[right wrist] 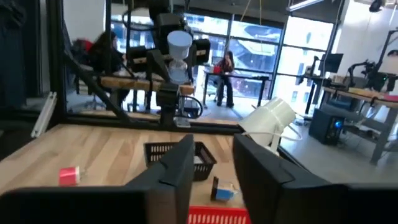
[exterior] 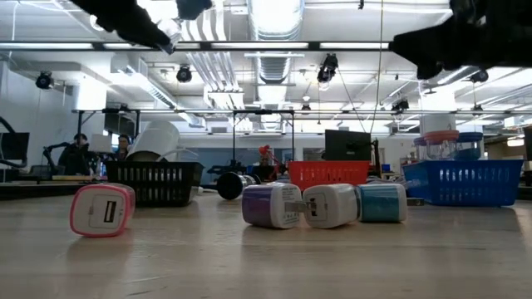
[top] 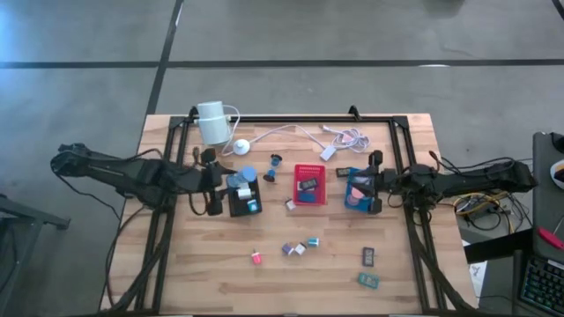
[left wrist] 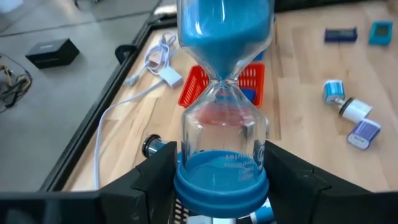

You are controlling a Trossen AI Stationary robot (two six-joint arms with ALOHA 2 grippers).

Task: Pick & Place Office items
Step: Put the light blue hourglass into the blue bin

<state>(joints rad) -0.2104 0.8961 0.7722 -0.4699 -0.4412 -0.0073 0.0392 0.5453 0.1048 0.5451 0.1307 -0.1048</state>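
blue sand fills the hourglass, which is held upright in the left gripper, pinched at its base, right above the black tray. the right gripper is spread a little, empty, over the blue tray.

A light wooden worktop edged by a black frame is seen from above. Three small trays are set in a row across its middle: a black tray, a red tray and a blue tray. Toward the far edge a white cylinder device is placed, with a white cable trailed beside it. On the near half, a pink block is laid apart, and a purple block, a white block and a blue block are grouped close together. Nearer the right side, two small rectangular devices, one dark and one teal, are laid one behind the other.
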